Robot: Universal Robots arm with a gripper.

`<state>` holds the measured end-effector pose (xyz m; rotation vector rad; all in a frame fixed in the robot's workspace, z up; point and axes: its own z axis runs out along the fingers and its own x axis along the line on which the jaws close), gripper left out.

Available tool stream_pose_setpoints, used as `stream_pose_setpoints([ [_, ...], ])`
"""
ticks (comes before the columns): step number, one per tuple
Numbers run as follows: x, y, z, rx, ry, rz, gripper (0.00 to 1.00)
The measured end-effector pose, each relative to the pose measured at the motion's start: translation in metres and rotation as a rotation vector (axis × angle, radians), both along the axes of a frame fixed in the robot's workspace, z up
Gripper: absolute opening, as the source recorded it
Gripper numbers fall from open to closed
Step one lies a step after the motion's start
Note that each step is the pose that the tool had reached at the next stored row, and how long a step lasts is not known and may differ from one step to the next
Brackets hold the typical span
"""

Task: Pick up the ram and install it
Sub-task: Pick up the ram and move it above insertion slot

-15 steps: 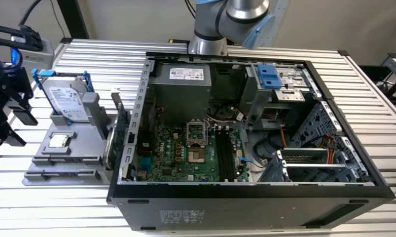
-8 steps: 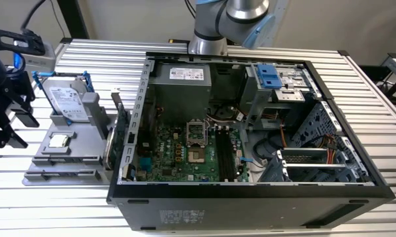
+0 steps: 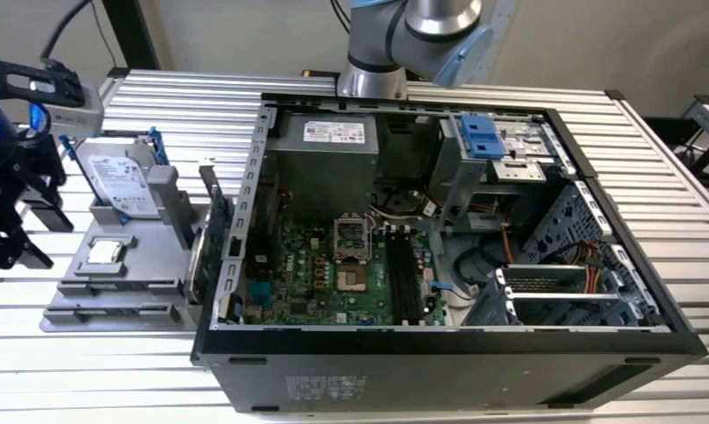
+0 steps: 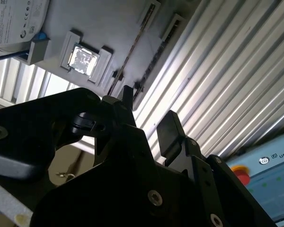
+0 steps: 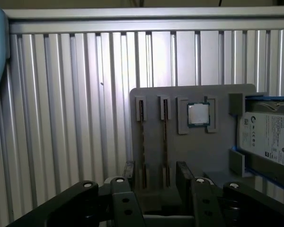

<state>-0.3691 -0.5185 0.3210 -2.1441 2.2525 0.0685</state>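
Two ram sticks stand on edge in slots of the grey fixture (image 5: 199, 156), one ram (image 5: 142, 142) beside the other (image 5: 164, 142); in the second wrist view they show as thin strips (image 4: 132, 52). In the exterior view the ram (image 3: 116, 286) sits at the fixture's near end. My black gripper (image 3: 12, 221) hovers at the exterior view's left, apart from the fixture. It is open with nothing between its fingers (image 5: 129, 172). In the first wrist view both sticks lie just beyond the gap of the gripper (image 5: 156, 175). The gripper (image 4: 149, 116) shows in the second wrist view too.
The fixture also holds a processor chip (image 5: 199, 114) and a silver hard drive (image 3: 124, 185). A green expansion card (image 3: 219, 238) stands between fixture and the open computer case (image 3: 448, 344). Black memory slots (image 3: 403, 274) lie on the motherboard (image 3: 307, 283). Ribbed aluminium table (image 3: 118, 371) all around.
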Motion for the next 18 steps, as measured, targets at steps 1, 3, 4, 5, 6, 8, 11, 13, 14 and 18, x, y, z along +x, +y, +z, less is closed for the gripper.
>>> stream_pose_setpoints([
  [1, 0.0000, 0.0000, -0.0006, 0.0000, 0.0000, 0.000, 1.00],
  [3, 0.0000, 0.0000, -0.0016, 0.0000, 0.0000, 0.000, 1.00],
  [4, 0.0000, 0.0000, -0.0021, 0.0000, 0.0000, 0.000, 1.00],
  [5, 0.0000, 0.0000, -0.0026, 0.0000, 0.0000, 0.000, 1.00],
  [6, 0.0000, 0.0000, -0.0030, 0.0000, 0.0000, 0.000, 1.00],
  [8, 0.0000, 0.0000, -0.0038, 0.0000, 0.0000, 0.000, 1.00],
  [11, 0.0000, 0.0000, -0.0048, 0.0001, 0.0000, 0.000, 1.00],
  [13, 0.0000, 0.0000, -0.0056, 0.0000, 0.0000, 0.000, 1.00],
  [14, 0.0000, 0.0000, -0.0059, 0.0000, 0.0001, 0.000, 1.00],
  [18, 0.0000, 0.0000, -0.0076, 0.0001, 0.0000, 0.000, 1.00],
])
